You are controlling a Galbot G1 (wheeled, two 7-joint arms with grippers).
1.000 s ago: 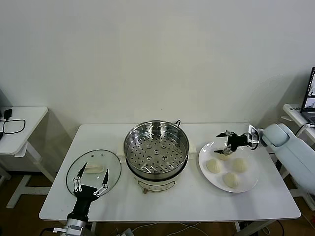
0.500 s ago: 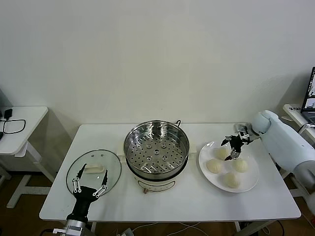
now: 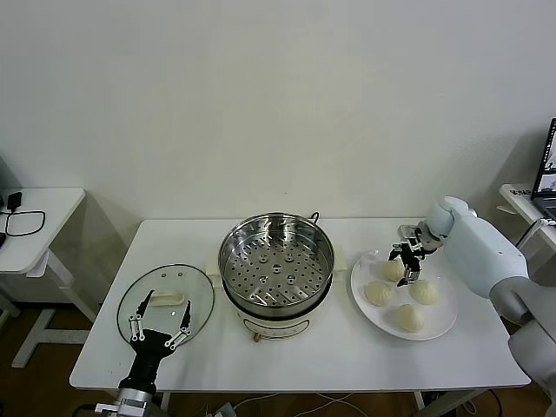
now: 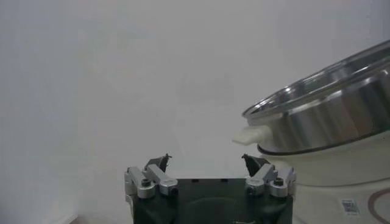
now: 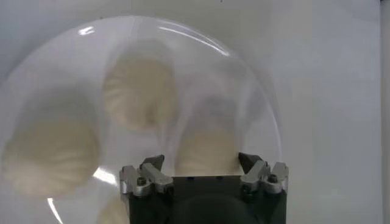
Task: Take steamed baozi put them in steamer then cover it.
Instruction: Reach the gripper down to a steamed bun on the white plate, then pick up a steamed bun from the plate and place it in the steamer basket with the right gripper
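Note:
Several cream-white steamed baozi lie on a white plate point(image 3: 445, 314) at the right of the table. My right gripper point(image 3: 407, 266) points down over the back-left baozi point(image 3: 392, 271). It stands open, one finger on each side of that baozi point(image 5: 204, 152), with a small gap at either finger. Three other baozi point(image 3: 378, 294) point(image 3: 424, 292) point(image 3: 408, 318) lie nearer the front. The empty steel steamer point(image 3: 276, 261) sits mid-table on its white base. The cover point(image 3: 198, 295), a glass lid with a white handle, lies flat at the left. My left gripper point(image 3: 161, 326) hangs open over its near edge, holding nothing.
The steamer's rim point(image 4: 323, 115) and white cooker base point(image 4: 341, 176) show beside my left gripper point(image 4: 206, 161) in its wrist view. A white side table point(image 3: 35, 226) with a black cable stands at far left. A laptop point(image 3: 547, 169) sits at the far right.
My right gripper has swung from slanting down at the plate's back to pointing almost straight down, and has come lower around the back-left baozi. The left arm has not moved.

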